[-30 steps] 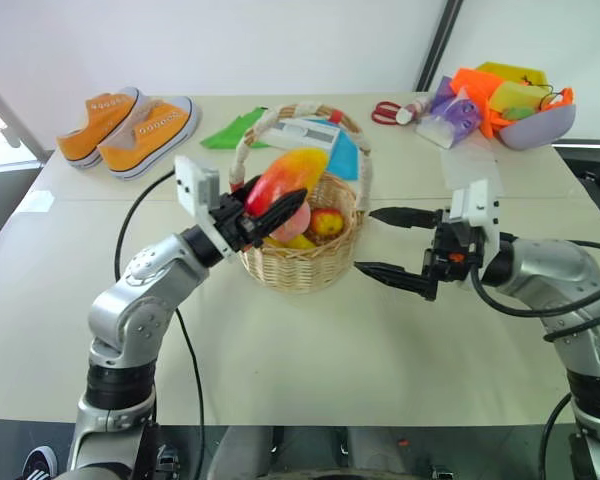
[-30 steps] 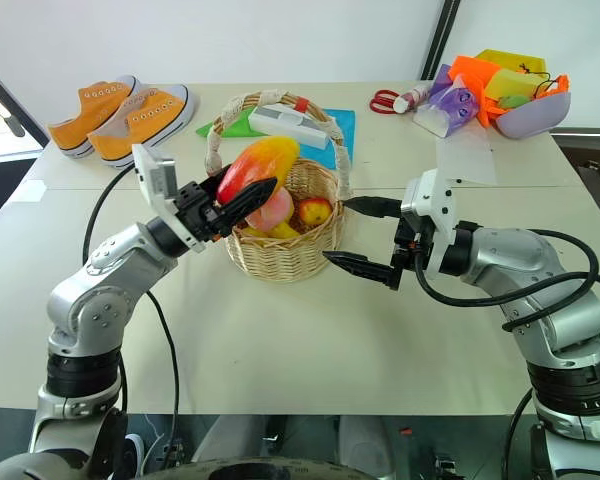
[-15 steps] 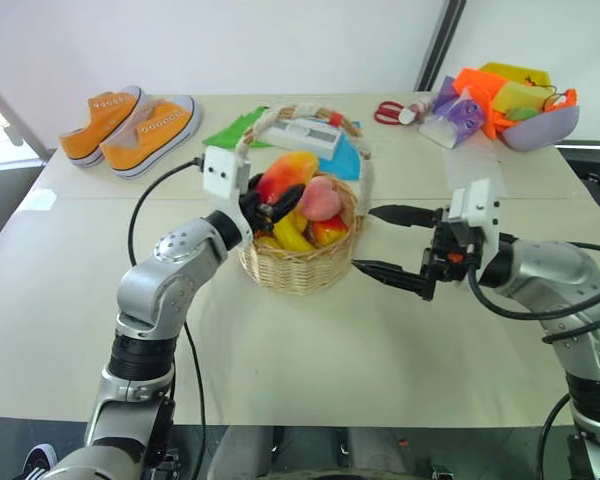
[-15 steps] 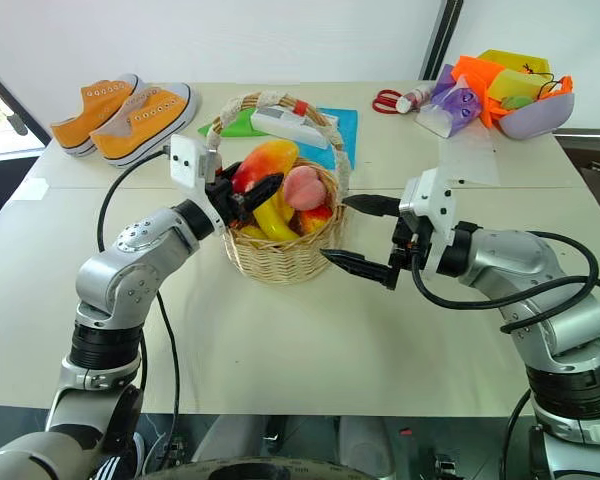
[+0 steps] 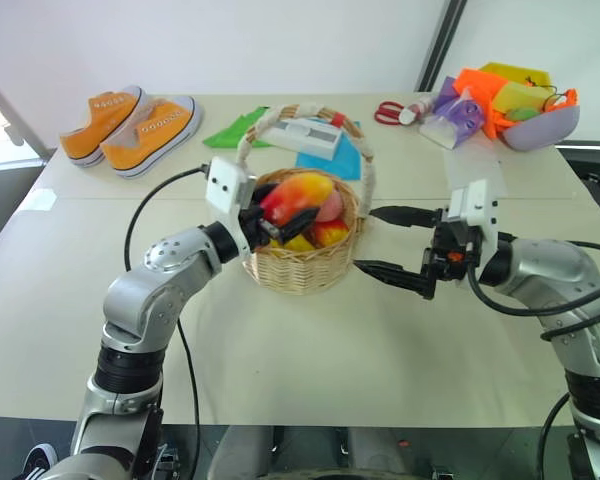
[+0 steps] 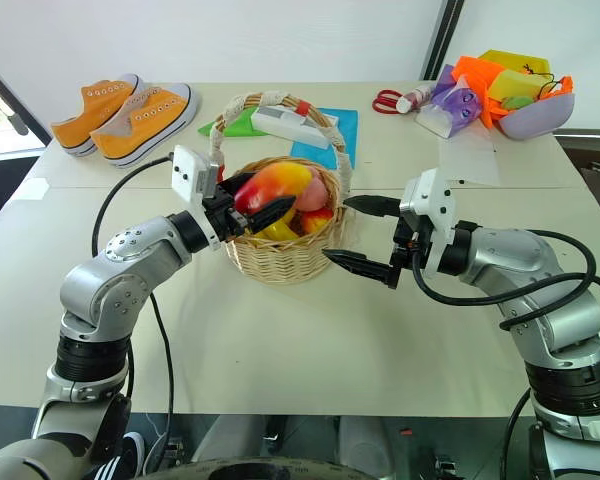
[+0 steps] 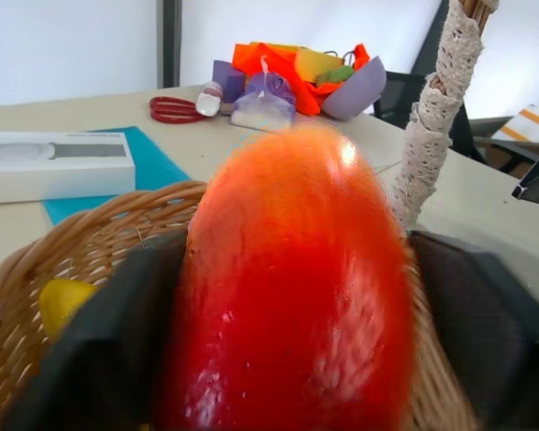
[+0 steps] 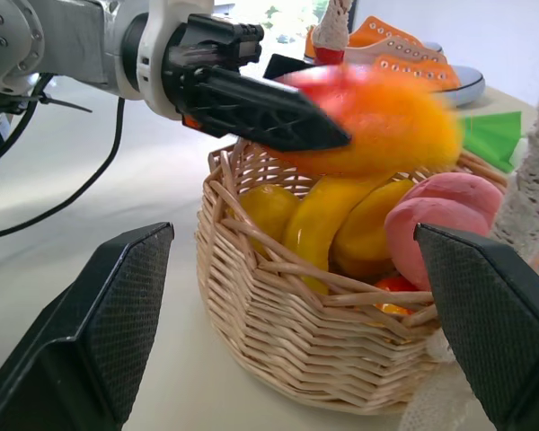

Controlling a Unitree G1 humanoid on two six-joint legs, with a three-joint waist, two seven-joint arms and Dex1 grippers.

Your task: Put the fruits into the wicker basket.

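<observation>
Table (image 5: 310,350) beige, white wall (image 5: 230,40) behind.

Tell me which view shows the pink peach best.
Right wrist view: the pink peach sits mostly unblocked at the wicker basket rim. Both eye views show only a sliver behind the mango; in the left wrist view the mango hides it.

Bright, even daylight across my head views; motion blur in both wrist views.

I see soft, faint shadows under the wicker basket (image 5: 302,262) on the pale table (image 5: 310,350), and a bright window glow at the far left edge. In my left wrist view the mango (image 7: 292,296) is close, smeared and out of focus. In my right wrist view it is streaked, while the weave stays sharp.
</observation>
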